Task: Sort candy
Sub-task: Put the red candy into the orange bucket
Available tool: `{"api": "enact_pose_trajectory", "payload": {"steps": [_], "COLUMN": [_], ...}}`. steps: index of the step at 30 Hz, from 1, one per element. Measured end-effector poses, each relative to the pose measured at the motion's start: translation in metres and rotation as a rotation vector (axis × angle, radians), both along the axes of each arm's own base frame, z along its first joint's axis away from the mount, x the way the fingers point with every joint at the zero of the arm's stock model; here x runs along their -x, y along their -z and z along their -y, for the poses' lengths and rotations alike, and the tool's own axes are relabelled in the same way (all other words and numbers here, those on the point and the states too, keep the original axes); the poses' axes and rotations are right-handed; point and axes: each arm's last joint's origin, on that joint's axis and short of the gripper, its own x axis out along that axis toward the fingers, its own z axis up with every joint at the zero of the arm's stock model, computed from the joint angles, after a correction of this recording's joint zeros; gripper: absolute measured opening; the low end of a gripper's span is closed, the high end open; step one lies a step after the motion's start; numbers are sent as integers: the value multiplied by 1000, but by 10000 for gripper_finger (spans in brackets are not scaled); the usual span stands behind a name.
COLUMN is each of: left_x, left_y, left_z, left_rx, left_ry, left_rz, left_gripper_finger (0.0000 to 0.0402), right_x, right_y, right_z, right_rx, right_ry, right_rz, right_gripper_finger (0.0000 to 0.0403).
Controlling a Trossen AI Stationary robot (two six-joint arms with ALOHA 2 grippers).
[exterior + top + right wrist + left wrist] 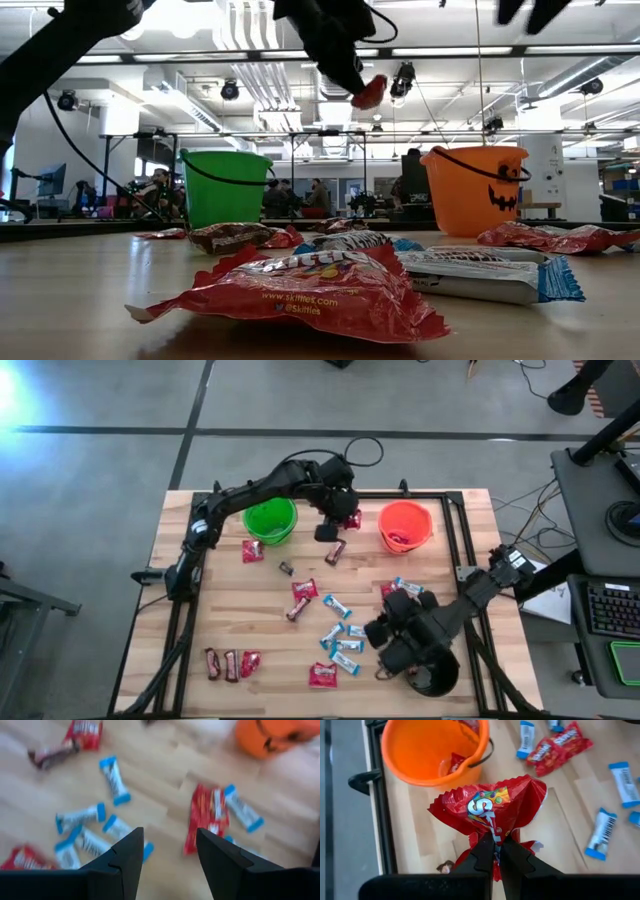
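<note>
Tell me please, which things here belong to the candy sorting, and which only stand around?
Belonging to the job:
red packet held by the shut left gripper
loose candy on the table
green bucket
orange bucket
open right gripper

Just lying about:
keyboard
floor cables

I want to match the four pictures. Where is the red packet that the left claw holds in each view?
High view: red packet between green bucket and orange bucket, in the left claw.
Low view: top centre, in the air.
Left wrist view: centre, above the dark fingers.
Right wrist view: not in it.
Shared landmark: the orange bucket.
</note>
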Motion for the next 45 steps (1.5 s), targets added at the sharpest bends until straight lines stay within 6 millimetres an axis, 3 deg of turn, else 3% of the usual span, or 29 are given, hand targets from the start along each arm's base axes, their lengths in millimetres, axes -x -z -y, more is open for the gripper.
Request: {"api": "enact_pose_trajectory", "payload": {"steps": [13, 20, 24, 33, 39, 45], "left_x": [38, 59, 71, 86, 87, 88], "left_y": [-31, -55, -69, -83, -84, -83], "left_z": [12, 20, 24, 28, 29, 29], "left_rx": [60, 105, 87, 76, 99, 119], "left_ry": [105, 142, 148, 146, 159, 138], "left_rz": [-79, -24, 5, 28, 30, 21], "left_gripper_finger": [0, 0, 0, 0, 0, 0], "right_x": [-22, -31, -37, -42, -54, -57], "right_y": [7, 8, 8, 8, 3, -23], "right_z": [45, 48, 51, 58, 74, 96], "right_rx": [60, 48, 23, 31, 147, 244], "right_ry": [-4, -118, -124, -143, -136, -170], "right_rz": [-108, -113, -87, -89, 8, 142], "right_gripper_finger": [173, 171, 141, 16, 13, 13]}}
